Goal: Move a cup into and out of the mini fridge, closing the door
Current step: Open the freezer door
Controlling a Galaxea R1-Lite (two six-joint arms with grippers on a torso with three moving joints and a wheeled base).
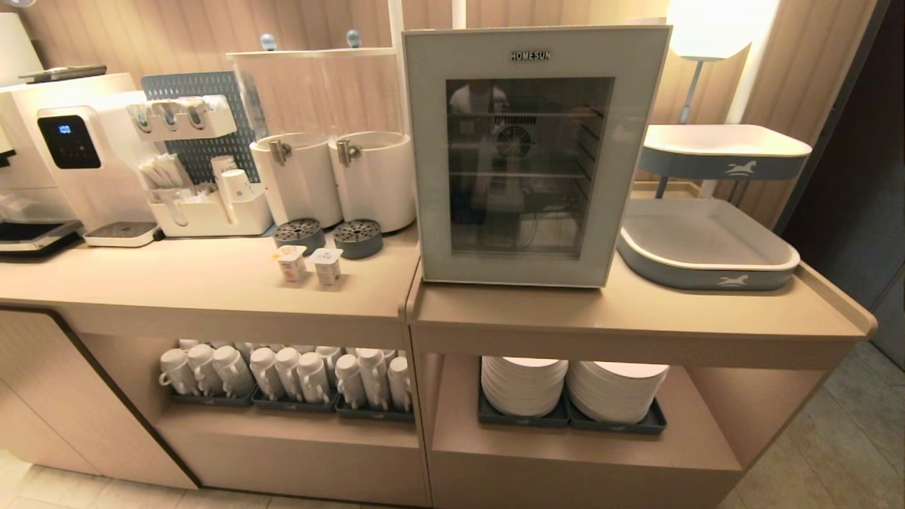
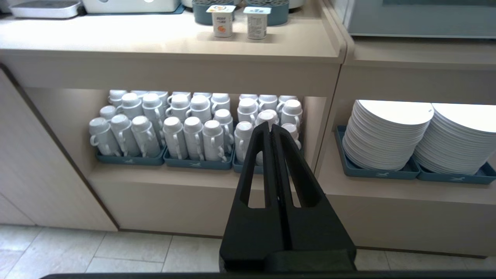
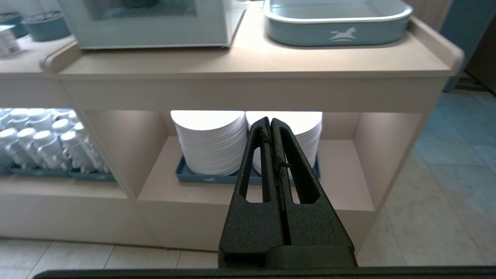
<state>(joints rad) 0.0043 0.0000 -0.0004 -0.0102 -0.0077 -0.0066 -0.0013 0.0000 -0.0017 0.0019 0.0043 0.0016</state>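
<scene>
White mini fridge point(image 1: 537, 155) w/ door point(image 1: 431, 155) shut on counter, 2 end effectors, left point(image 2: 270, 128) & right point(image 3: 270, 121), pinched closed, empty, low below it

A pale wood counter point(image 1: 212, 283) runs along a wall of vertical wood-toned panelling point(image 1: 778, 71). Open shelves beneath it hold rows of white mugs point(image 1: 283, 375) and two stacks of white plates point(image 1: 573, 389) on blue-grey trays. A glowing white lamp point(image 1: 707, 28) stands at the back right. The floor is pale tile point(image 1: 848, 438)
</scene>
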